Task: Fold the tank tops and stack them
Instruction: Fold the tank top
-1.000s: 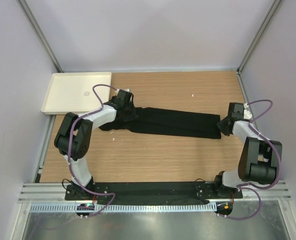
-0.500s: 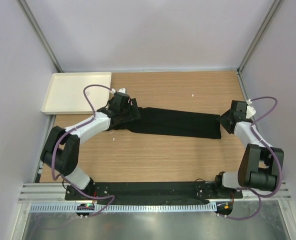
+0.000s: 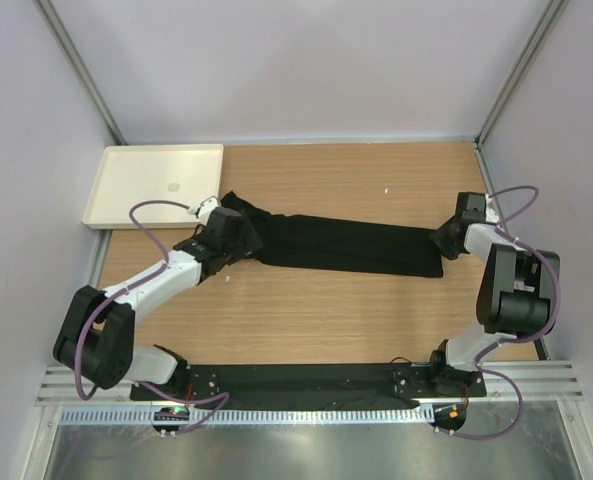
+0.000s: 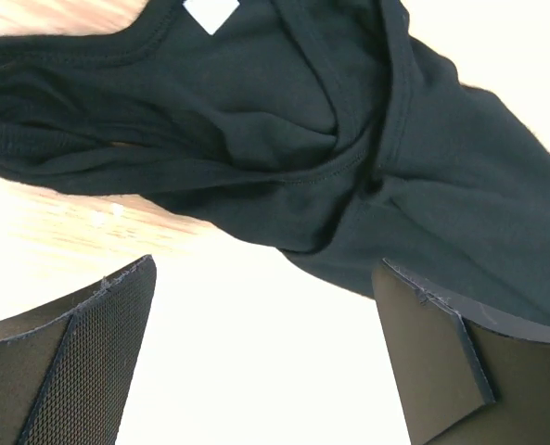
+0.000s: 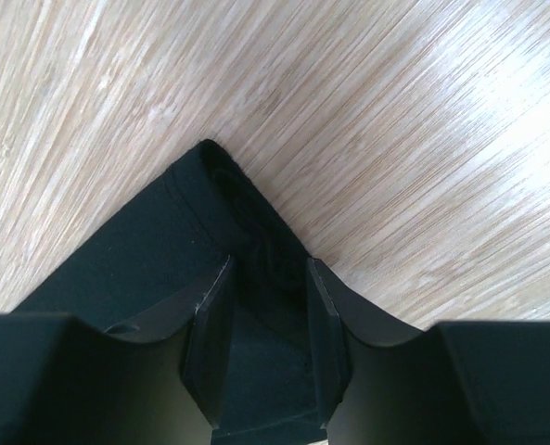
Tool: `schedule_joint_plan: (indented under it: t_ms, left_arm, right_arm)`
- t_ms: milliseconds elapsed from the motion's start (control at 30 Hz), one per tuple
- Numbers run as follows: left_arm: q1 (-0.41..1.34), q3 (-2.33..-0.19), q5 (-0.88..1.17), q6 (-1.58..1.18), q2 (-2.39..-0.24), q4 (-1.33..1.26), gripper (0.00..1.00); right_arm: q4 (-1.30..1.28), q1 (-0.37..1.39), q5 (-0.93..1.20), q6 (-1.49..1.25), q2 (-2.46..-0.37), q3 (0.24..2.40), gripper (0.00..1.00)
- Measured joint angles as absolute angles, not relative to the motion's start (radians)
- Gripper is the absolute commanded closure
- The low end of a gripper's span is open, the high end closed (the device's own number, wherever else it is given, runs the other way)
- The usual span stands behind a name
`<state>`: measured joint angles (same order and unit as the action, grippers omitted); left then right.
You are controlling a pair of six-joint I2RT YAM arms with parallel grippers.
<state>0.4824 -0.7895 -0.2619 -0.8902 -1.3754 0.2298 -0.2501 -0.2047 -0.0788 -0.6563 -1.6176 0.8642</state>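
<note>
The tank top [image 4: 284, 139] runs off the left wrist view's top and right edges. Low in the right wrist view, shadow inside the right gripper [image 5: 270, 266] perhaps hides a pinch.

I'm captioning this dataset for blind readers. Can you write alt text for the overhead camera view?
A black tank top lies in a long band across a wooden table, with the left gripper at its strap end and the right gripper at its hem end. A white tray sits at the table's far left corner.
</note>
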Motion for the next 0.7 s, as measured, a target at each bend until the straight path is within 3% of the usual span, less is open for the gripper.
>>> schedule_joint_plan:
  t_ms: [300, 433, 533, 700]
  left_arm:
    - [0.477, -0.780, -0.199, -0.958, -1.401, 0.217, 0.01]
    - [0.477, -0.780, -0.154, -0.970, -1.486, 0.198, 0.01]
    - [0.477, -0.792, -0.132, -0.974, -1.541, 0.189, 0.02]
    - [0.477, -0.882, -0.095, -0.967, -1.634, 0.159, 0.04]
  right_arm:
    - [-0.240, -0.205, -0.072, -0.657, -1.628, 0.865, 0.72]
    - [-0.239, -0.204, -0.066, -0.656, -1.628, 0.865, 0.91]
    - [-0.232, -0.203, -0.062, -0.657, -1.623, 0.857, 0.99]
    - [-0.247, -0.202, -0.061, -0.658, -1.579, 0.817, 0.99]
